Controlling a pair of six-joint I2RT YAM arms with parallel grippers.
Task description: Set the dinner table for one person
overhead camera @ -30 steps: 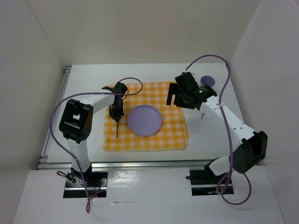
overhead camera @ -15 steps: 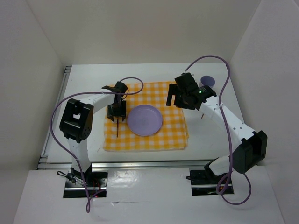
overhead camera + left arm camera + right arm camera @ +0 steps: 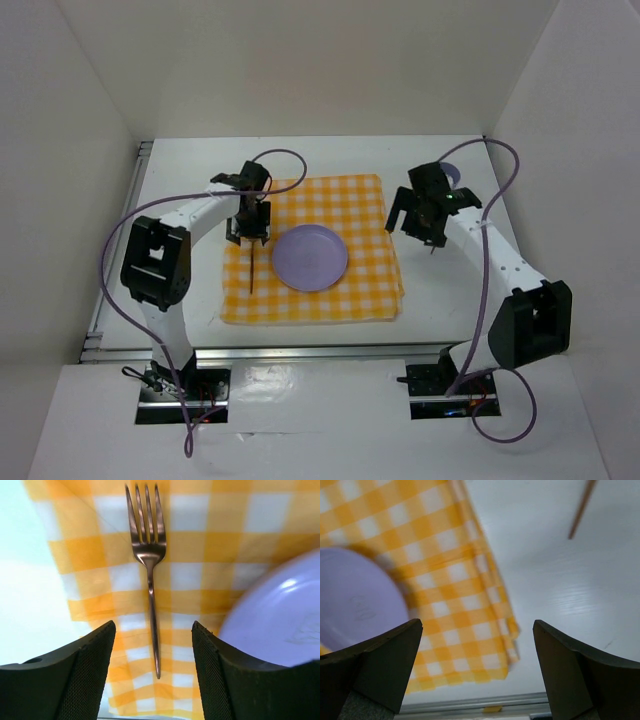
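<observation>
Dinner table [image 3: 185, 170]: white top, yellow checked cloth [image 3: 350, 200] spread mid-table, lilac plate [image 3: 310, 257] at the cloth's centre. Fork [image 3: 150, 575] flat on cloth, just left of plate, not touching it. My left gripper [image 3: 152, 680] over the tine end, fingers spread, holding nothing. My right gripper [image 3: 475, 670] also spread, empty, by the cloth's right edge. Thin brown stick [image 3: 581, 510] on bare table, possibly a utensil; too blurred to tell.

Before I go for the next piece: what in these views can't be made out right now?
Purple cup: top view, mostly hidden behind the right arm; whether it stands upright cannot be told.
Thin brown utensil: right wrist view, blurred and cut off by the top edge; the top view shows only its tip below the arm. Knife or spoon, cannot tell.
Plate: left wrist view, cut off by the right edge.
</observation>
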